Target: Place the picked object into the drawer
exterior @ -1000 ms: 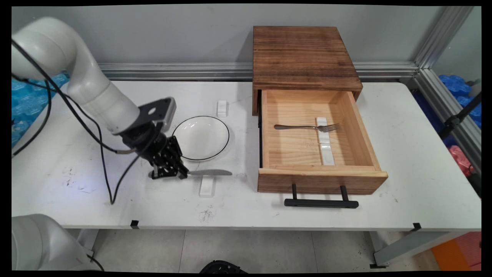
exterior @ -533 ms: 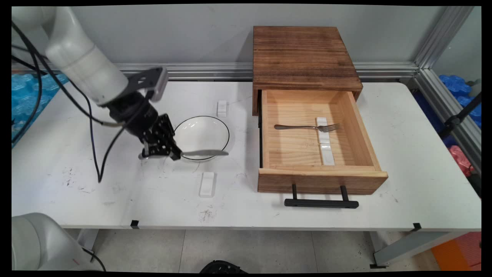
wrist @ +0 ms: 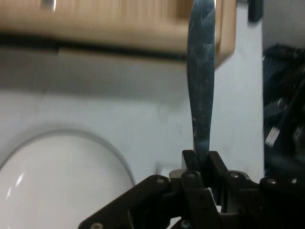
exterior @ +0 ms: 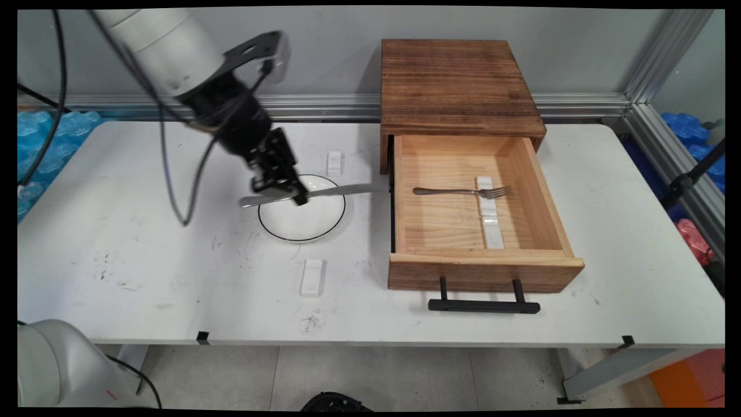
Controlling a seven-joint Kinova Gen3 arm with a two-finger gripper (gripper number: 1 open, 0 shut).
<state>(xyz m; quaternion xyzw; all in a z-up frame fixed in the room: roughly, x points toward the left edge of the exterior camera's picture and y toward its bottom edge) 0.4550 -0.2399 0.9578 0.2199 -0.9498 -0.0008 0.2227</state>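
My black gripper (exterior: 289,193) is shut on a metal table knife (exterior: 341,189), held level in the air above the white black-rimmed plate (exterior: 301,223). The blade points right toward the open wooden drawer (exterior: 483,263), its tip just short of the drawer's left wall. In the hand view the gripper (wrist: 202,160) clamps the knife (wrist: 201,81), whose blade runs up toward the drawer's pale wood (wrist: 95,28), with the plate (wrist: 57,186) at lower left. Inside the drawer a fork (exterior: 460,191) lies across a white rest (exterior: 489,217).
The dark wooden cabinet (exterior: 457,87) stands at the back of the white table (exterior: 173,301), its drawer pulled out with a black handle (exterior: 483,305) in front. One small white block (exterior: 312,277) lies in front of the plate, another (exterior: 334,163) behind it.
The gripper has lifted the knife off the white block near the table's front and carried it up and to the right, over the plate, toward the drawer.
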